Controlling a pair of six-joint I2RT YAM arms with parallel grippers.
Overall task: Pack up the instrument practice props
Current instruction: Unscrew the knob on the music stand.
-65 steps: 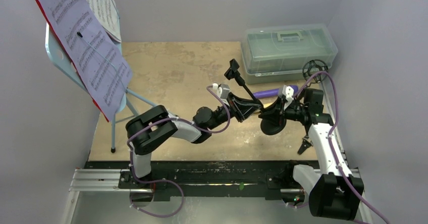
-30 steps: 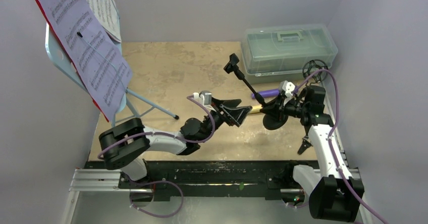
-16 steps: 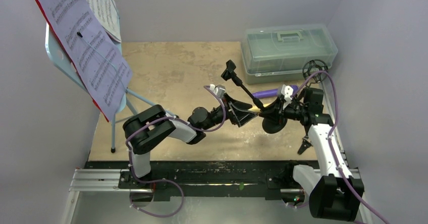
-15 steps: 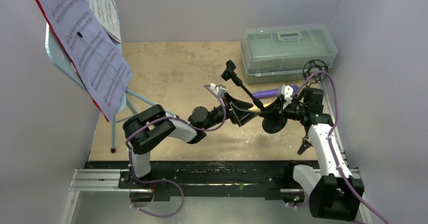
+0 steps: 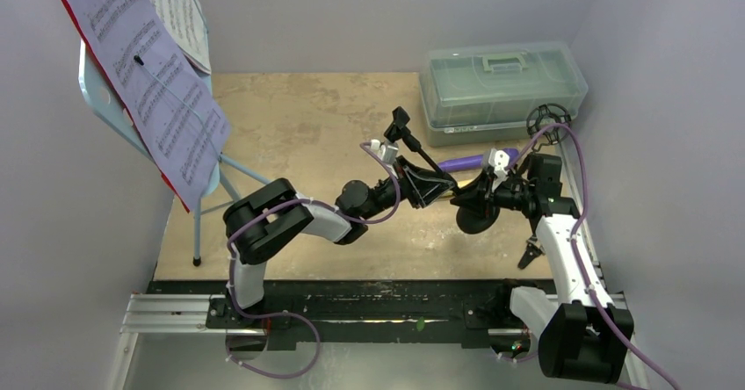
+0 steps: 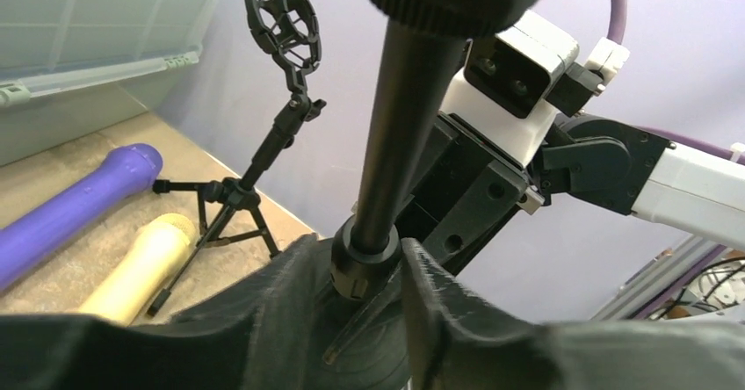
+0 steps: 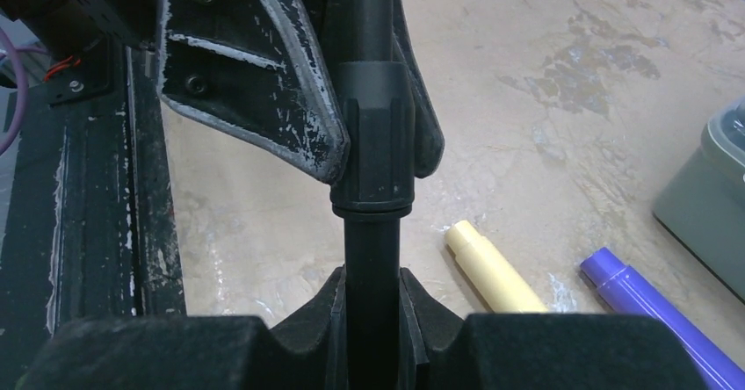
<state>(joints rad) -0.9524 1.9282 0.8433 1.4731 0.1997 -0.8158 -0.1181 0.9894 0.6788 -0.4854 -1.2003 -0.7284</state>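
Bench [image 5: 307, 118]: a tan, mottled top is carrying everything in front of my two arms.
- A translucent grey-green box [image 5: 502, 83] is sitting in the far right corner, lid on.
- A purple microphone [image 5: 464, 162] is lying flat just in front of the box.
- A cream microphone [image 6: 136, 271] is lying beside it.
- A tripod mic holder [image 6: 294, 109] is standing upright near the right wall.
- Small black pliers [image 5: 530, 255] are lying beside my right arm.
- A light-blue music rest [image 5: 95, 87] is standing on its legs at the left.
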